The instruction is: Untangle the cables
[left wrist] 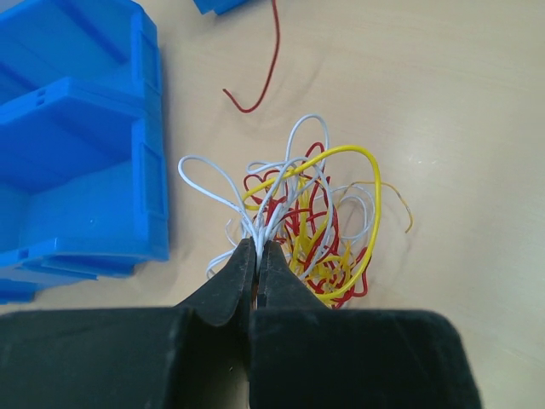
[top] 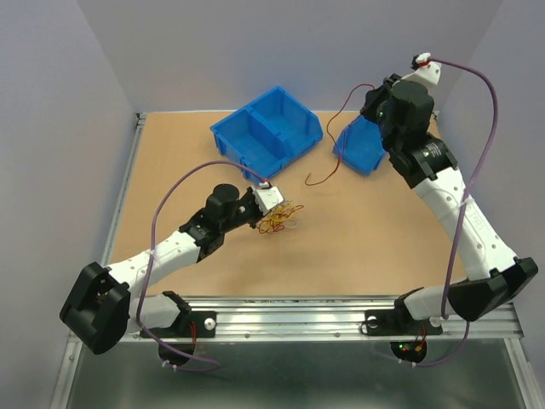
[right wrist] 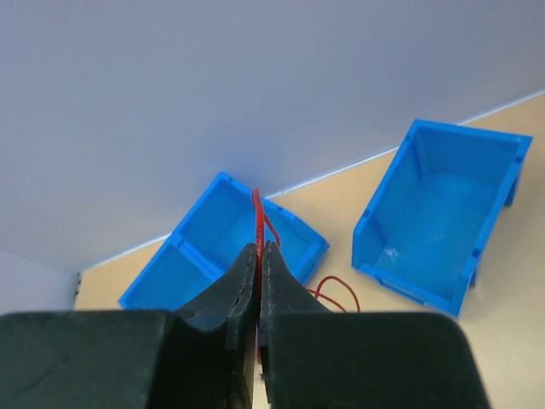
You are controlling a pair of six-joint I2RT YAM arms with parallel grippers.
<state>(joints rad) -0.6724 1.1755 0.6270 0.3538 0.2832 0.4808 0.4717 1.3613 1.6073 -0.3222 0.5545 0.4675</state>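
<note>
The tangle of cables, thin red, yellow and white wires, lies mid-table; it also shows in the left wrist view. My left gripper is at its left edge, shut on a few white strands, the tips closed together. My right gripper is raised at the back right, shut on one red cable. That red cable hangs down from it, and its loose end hangs above the table, apart from the tangle.
A divided blue bin stands at the back centre, just behind the tangle. A smaller blue bin sits below my right gripper. A metal rail runs along the near edge.
</note>
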